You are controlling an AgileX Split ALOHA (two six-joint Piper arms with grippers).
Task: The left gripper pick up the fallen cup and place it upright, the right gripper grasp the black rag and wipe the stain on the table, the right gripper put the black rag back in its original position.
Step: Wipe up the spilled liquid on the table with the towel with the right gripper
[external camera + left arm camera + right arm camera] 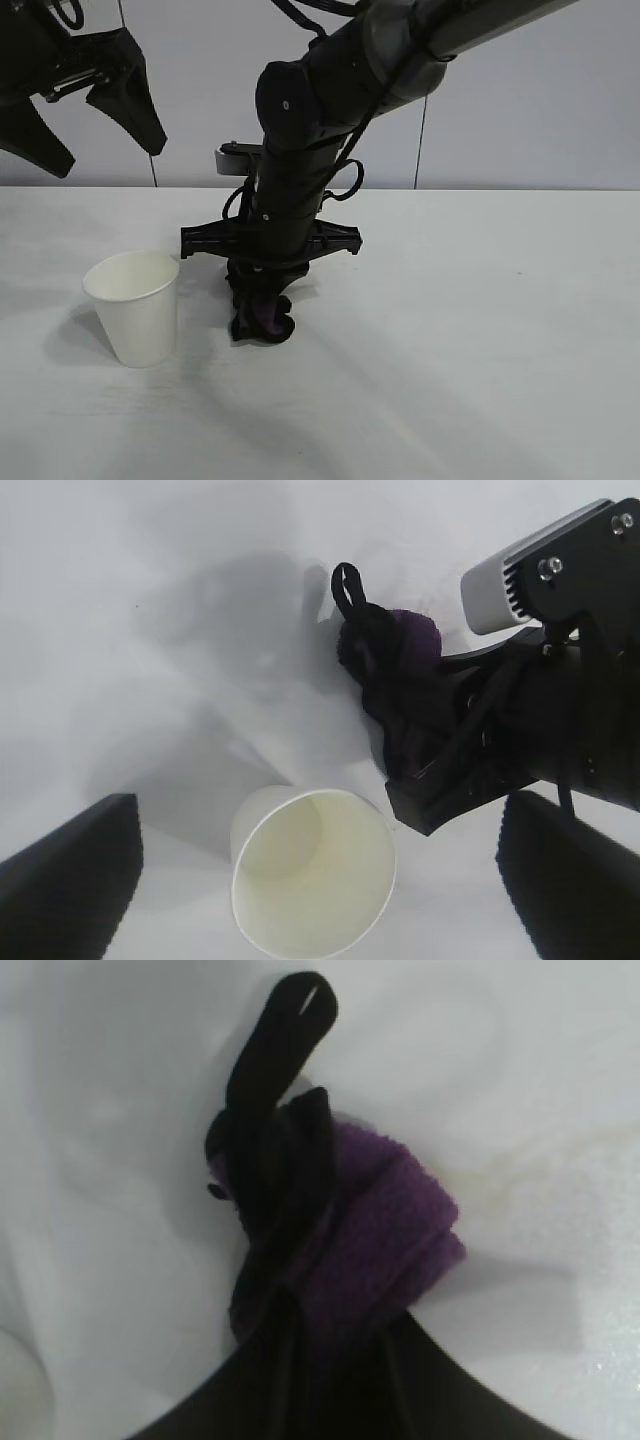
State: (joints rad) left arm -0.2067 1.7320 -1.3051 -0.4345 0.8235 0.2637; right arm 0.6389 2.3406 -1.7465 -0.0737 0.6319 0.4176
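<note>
The cup (pixel 133 305) stands upright on the white surface (pixel 480 340), so that job looks done. The left hand (pixel 95 115) hangs up high at the back, above the cup, with its two fingers spread wide and nothing in them.

The step now looks like the wiping. The right hand (pixel 262 318) points down just beside the cup. It is clenched on the black rag (pixel 262 322) and presses it onto the surface.

In the right wrist view, the rag (pixel 340 1230) shows black and purple folds with a little loop sticking out. Next to it there is a faint yellowish smear on the surface (pixel 520 1160). That may be what is left of the stain, but I cannot be sure.

The outside view shows no stain at all; the rag and arm may hide it. The left wrist view looks down into the cup (pixel 312 880), which is empty, and shows the rag (pixel 400 645) close behind it.

Next, the right hand should likely rub the rag over the smear. It must stay clear of the cup, so it does not knock it over. After that, the rag goes back to its place.
</note>
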